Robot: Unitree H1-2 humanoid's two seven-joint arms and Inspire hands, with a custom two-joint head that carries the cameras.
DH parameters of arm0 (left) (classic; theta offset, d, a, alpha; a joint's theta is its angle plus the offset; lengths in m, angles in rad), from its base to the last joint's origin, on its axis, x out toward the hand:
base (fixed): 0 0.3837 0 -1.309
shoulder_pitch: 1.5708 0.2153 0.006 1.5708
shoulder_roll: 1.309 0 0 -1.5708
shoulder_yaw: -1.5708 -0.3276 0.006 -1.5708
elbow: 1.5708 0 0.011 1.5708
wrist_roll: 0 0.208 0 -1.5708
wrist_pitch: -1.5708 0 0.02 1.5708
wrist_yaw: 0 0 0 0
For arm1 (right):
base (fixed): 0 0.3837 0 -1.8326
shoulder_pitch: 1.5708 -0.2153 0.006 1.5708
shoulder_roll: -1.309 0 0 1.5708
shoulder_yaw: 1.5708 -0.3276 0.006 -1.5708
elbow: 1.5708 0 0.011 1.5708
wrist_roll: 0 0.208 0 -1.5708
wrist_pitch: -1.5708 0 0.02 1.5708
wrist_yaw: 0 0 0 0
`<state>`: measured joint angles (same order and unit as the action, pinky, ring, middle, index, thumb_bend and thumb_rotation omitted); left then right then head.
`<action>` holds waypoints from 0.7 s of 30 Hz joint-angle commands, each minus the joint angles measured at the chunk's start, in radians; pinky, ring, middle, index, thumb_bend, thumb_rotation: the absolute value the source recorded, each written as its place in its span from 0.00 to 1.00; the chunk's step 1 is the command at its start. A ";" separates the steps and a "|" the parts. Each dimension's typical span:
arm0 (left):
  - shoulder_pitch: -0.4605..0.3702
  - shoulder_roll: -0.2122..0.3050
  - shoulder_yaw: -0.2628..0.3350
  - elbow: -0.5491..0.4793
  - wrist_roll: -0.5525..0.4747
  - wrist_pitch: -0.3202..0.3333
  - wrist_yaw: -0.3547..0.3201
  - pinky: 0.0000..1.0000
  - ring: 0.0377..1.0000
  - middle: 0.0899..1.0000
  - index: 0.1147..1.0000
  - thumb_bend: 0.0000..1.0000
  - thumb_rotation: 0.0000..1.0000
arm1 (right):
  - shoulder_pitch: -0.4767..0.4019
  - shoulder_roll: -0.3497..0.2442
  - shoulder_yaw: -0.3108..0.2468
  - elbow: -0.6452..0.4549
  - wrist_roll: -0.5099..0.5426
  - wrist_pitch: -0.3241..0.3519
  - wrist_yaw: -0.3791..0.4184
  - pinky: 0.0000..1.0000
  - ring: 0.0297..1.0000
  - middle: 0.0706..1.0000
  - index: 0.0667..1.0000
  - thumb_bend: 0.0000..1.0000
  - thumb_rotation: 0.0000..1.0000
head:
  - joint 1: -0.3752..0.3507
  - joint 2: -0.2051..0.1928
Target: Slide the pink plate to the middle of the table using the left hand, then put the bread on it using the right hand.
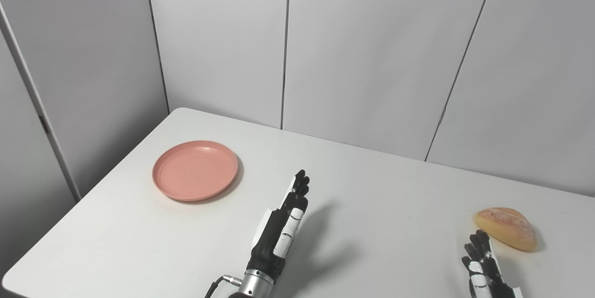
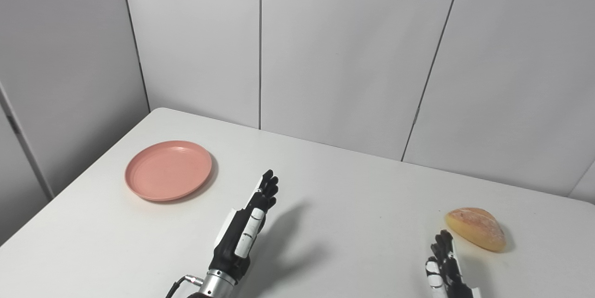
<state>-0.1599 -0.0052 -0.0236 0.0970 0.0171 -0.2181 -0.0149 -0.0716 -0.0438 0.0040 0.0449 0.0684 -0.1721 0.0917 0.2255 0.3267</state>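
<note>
White table (image 1: 381,195) against grey wall panels (image 1: 372,56), seen from the head. Pink plate (image 1: 195,170) flat on the left part of the top, near the left edge and well short of the middle, with nothing on it. Bread (image 1: 505,228), a golden loaf, lying on the right part of the top, well apart from the plate. Left hand (image 1: 284,226) raised over the table near the middle front, edge-on to the camera, fingers (image 1: 300,185) stretched straight and held side by side, pointing up and away, holding nothing; apart from the plate, which sits to its left and farther back; dark shadow (image 1: 320,237) of the hand cast on the table just to its right. Right hand (image 1: 483,268) low at the bottom edge, only partly in frame, fingers extended upward and not closed on anything, fingertips just beside the near end of the bread; contact with the bread cannot be told. Short cable (image 1: 218,283) visible at the left wrist.
</note>
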 commanded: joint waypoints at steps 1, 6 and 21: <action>-0.032 0.017 0.019 -0.046 -0.032 -0.004 -0.006 1.00 1.00 1.00 1.00 0.66 1.00 | 0.024 -0.003 -0.005 0.015 -0.002 -0.038 -0.004 1.00 1.00 1.00 1.00 0.36 0.84 | 0.000 0.001; -0.053 0.059 0.063 -0.109 -0.069 0.052 -0.012 1.00 1.00 1.00 1.00 0.68 1.00 | 0.027 -0.001 -0.005 0.009 -0.003 -0.032 -0.005 1.00 1.00 1.00 1.00 0.36 0.84 | -0.001 0.007; -0.116 0.192 0.200 -0.049 -0.142 0.028 -0.004 0.97 0.97 0.98 0.98 0.74 1.00 | 0.024 0.003 -0.003 0.024 0.003 -0.058 0.003 1.00 1.00 1.00 1.00 0.40 0.82 | -0.037 0.041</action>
<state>-0.2288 0.1698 0.1640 0.0629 -0.1115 -0.1486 -0.0191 -0.0690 -0.0449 0.0030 0.0454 0.0671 -0.1775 0.0951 0.1872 0.3666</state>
